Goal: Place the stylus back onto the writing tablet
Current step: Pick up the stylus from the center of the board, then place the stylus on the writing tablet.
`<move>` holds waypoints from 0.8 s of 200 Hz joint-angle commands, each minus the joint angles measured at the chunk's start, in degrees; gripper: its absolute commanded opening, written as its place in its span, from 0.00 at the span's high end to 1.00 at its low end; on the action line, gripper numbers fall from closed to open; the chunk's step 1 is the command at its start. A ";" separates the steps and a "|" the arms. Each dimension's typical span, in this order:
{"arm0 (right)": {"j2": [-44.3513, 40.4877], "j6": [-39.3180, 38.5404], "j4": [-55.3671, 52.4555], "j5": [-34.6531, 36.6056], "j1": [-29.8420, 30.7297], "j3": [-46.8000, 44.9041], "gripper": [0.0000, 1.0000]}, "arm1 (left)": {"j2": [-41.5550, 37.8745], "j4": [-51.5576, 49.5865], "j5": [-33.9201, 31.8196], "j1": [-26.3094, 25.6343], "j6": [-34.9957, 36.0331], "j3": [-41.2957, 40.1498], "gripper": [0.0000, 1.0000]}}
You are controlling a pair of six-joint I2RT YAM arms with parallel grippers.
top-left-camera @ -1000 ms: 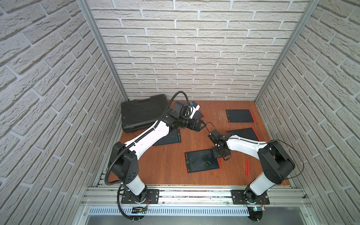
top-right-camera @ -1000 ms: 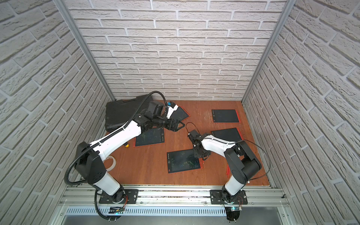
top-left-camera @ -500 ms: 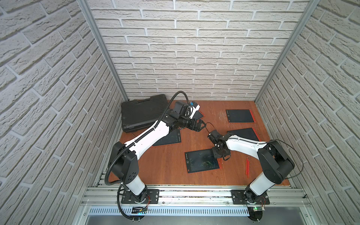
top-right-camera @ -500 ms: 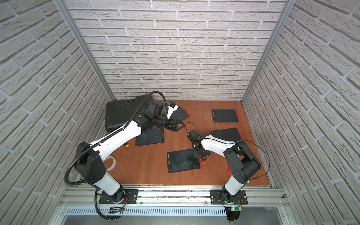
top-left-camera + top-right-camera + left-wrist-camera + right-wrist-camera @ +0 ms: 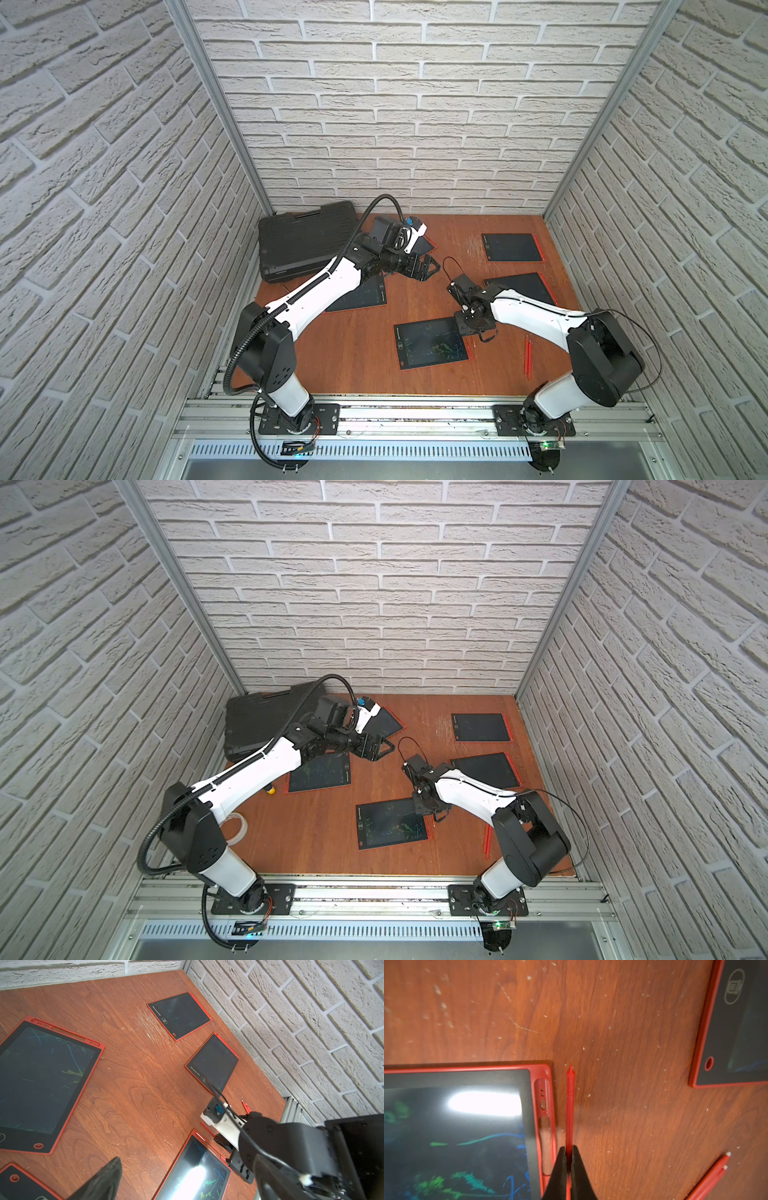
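Brick walls (image 5: pixel 415 124) box in a wood table (image 5: pixel 353 374) dotted with other tablets (image 5: pixel 513 247). Near its front, the right gripper (image 5: pixel 568 1153) pinches the red stylus (image 5: pixel 570 1105) between closed fingers. The stylus runs parallel to the tablet (image 5: pixel 467 1126), just beside its slotted edge (not in the slot). Farther back the left gripper (image 5: pixel 427 268) hovers, fingers spread wide.
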 commanded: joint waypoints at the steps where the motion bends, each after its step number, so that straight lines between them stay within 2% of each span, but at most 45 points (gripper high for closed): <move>1: -1.90 -0.68 0.00 -2.28 0.29 -1.03 0.92 | -0.87 1.06 1.51 -0.20 0.83 -0.37 0.02; 38: -2.35 -0.86 1.42 -4.84 0.42 -2.11 0.92 | -0.67 0.98 2.85 -0.29 1.15 -0.18 0.02; 160: -1.11 -1.00 2.91 -6.10 1.10 -2.94 0.90 | -0.30 0.13 3.31 -0.64 1.60 0.26 0.02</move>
